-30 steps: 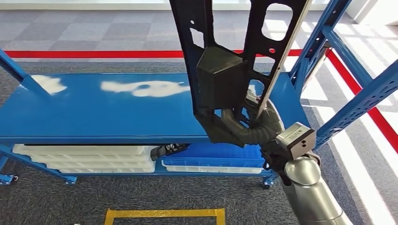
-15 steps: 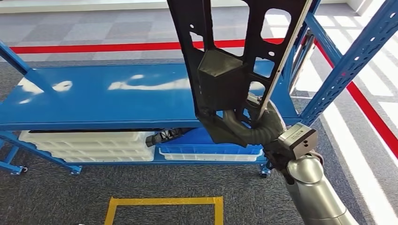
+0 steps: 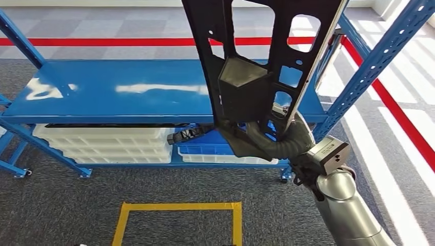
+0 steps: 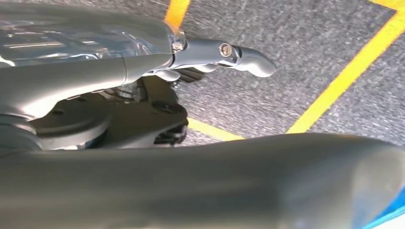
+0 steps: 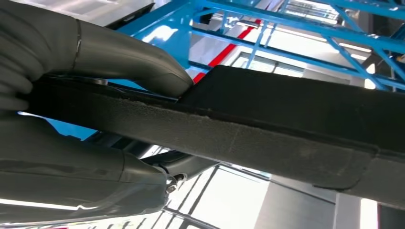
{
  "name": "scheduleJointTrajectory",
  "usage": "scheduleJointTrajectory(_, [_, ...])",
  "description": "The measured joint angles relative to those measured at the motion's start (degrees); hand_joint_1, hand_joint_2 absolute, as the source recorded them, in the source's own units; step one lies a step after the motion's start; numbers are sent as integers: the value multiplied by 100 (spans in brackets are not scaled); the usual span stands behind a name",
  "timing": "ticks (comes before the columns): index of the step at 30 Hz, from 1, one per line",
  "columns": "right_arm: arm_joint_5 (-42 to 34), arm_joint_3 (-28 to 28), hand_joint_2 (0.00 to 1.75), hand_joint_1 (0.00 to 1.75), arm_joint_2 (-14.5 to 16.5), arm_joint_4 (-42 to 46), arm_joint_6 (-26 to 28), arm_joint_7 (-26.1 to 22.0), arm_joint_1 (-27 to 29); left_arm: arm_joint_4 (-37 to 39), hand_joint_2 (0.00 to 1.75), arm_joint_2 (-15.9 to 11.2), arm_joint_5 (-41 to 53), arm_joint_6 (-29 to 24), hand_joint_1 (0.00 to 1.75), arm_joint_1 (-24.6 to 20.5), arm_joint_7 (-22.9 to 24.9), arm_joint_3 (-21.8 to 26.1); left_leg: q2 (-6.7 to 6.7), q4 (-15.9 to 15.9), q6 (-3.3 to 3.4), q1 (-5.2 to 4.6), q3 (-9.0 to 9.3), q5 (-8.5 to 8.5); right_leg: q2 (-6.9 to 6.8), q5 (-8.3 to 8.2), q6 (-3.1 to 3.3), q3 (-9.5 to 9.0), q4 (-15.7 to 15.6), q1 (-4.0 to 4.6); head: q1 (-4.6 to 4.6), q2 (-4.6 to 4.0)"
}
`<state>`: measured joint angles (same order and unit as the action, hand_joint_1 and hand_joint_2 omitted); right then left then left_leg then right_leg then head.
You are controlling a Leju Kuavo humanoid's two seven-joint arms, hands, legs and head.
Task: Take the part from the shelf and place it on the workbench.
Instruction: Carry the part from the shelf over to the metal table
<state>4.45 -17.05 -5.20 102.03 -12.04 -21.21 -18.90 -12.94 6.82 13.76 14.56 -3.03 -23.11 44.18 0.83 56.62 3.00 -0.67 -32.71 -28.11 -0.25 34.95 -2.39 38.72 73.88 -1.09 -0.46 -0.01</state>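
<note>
At the centre right of the head view, the right hand [image 3: 279, 138] clutched the black part [image 3: 256, 66] by its bottom end. Its long axis ran nearly upright, tipped slightly right, its top beyond the upper edge. Held so low, it might swing and clip the blue shelf [image 3: 128, 92] or its post. The left hand [image 4: 210, 59] hung empty, fingers loosely apart.

The black part [image 3: 256, 66] runs off the head view's top edge and hides part of the right hand [image 3: 279, 136] gripping it, while the shelf [image 3: 128, 89] covers the white trays [image 3: 102, 146] partly
</note>
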Motion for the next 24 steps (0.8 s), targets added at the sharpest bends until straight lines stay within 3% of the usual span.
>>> scheduleJointTrajectory(2, [-7, 0, 175, 175, -3, -5, 0, -4, -6, 0, 0, -1, 7, 0, 0, -1, -9, -1, 2, 152, -38, 7, -203, 45, -3, -206, -34, -534, -659, -11, 1, 0])
scheduleJointTrajectory(4, [-13, 2, 175, 175, -3, -4, 0, -10, -10, 0, 0, -1, 11, 1, 0, 0, -14, -1, -2, 289, -87, -1, -350, 90, 4, -162, -2, -954, -1301, -2, -5, 1])
scheduleJointTrajectory(5, [-15, 2, 175, 175, -3, -3, 0, -15, -10, 0, 0, -1, 11, 1, 0, 1, -17, -1, -4, 326, -112, -8, -397, 122, 10, -106, 20, -1026, -1448, 6, -7, 1])
scheduleJointTrajectory(7, [-17, 3, 175, 175, -4, -6, 0, -29, -2, 0, 0, -8, 12, 2, 0, 10, -25, 1, -15, 346, -164, -5, -469, 189, 8, -131, 95, -964, -1492, -2, -9, 0])
scheduleJointTrajectory(8, [-17, 2, 175, 175, -3, -9, -1, -34, 1, 1, 0, -14, 13, 2, 0, 16, -28, 2, -26, 383, -195, -1, -517, 130, 3, -178, 151, -905, -1499, -15, -9, 0])
scheduleJointTrajectory(10, [-17, 2, 175, 175, 2, -14, -3, -40, 10, 1, 0, -27, 19, 4, 0, 24, -35, 4, -44, 714, -278, 36, -640, -280, -14, -303, 249, -754, -1510, -40, -10, 0])
scheduleJointTrajectory(12, [-18, 2, 175, 175, 4, -14, -5, -42, 25, 1, 0, -27, 27, 8, 0, 23, -38, 4, -46, 1390, -356, 80, -765, -799, -28, -421, 271, -604, -1505, -36, -11, 1])
scheduleJointTrajectory(13, [-17, 2, 175, 175, 4, -14, -5, -42, 35, 1, 0, -27, 30, 10, 0, 20, -38, 4, -46, 1682, -377, 95, -778, -921, -38, -476, 267, -531, -1501, -33, -11, 0])
scheduleJointTrajectory(14, [-17, 2, 175, 175, 3, -14, -6, -43, 46, 1, 0, -27, 33, 10, 0, 19, -39, 4, -46, 1824, -386, 103, -725, -926, -47, -527, 260, -462, -1498, -32, -11, 0])
scheduleJointTrajectory(15, [-17, 2, 175, 175, 4, -14, -7, -43, 55, 1, 0, -27, 36, 11, 0, 18, -39, 4, -46, 1763, -383, 107, -579, -827, -52, -576, 249, -396, -1495, -32, -11, -1])
scheduleJointTrajectory(16, [-17, 2, 175, 175, 4, -14, -7, -43, 61, 1, 0, -27, 37, 11, 0, 16, -39, 4, -47, 1495, -369, 110, -344, -677, -53, -621, 235, -341, -1494, -32, -11, -1])
scheduleJointTrajectory(17, [-17, 2, 175, 175, 4, -13, -7, -44, 61, 1, 0, -27, 38, 11, 0, 12, -40, 4, -59, 1091, -345, 110, -50, -540, -53, -663, 217, -295, -1494, -33, -11, -1])
scheduleJointTrajectory(19, [-18, 3, 175, 175, 4, -10, -8, -48, 58, 2, 0, -27, 39, 12, 0, 2, -46, 4, -95, 310, -285, 87, 441, -440, -55, -759, 156, -226, -1488, -27, -9, 0])
scheduleJointTrajectory(20, [-17, 2, 175, 175, 5, -9, -9, -50, 57, 1, 0, -27, 39, 13, 0, 2, -50, 5, -112, 93, -257, 67, 553, -444, -59, -821, 113, -196, -1493, -33, -7, 0])
scheduleJointTrajectory(22, [-16, -1, 175, 175, 7, -9, -13, -51, 60, 2, 0, -26, 40, 14, 0, 10, -55, 8, -112, -26, -201, 39, 545, -397, -56, -932, 19, -152, -1539, -49, -6, 0])
scheduleJointTrajectory(24, [-15, 0, 175, 175, 5, -10, -16, -52, 55, 1, 0, -28, 40, 16, 0, 6, -63, 8, -93, -120, -124, 54, 484, -290, -25, -770, -22, -63, -1462, -44, -2, -1])
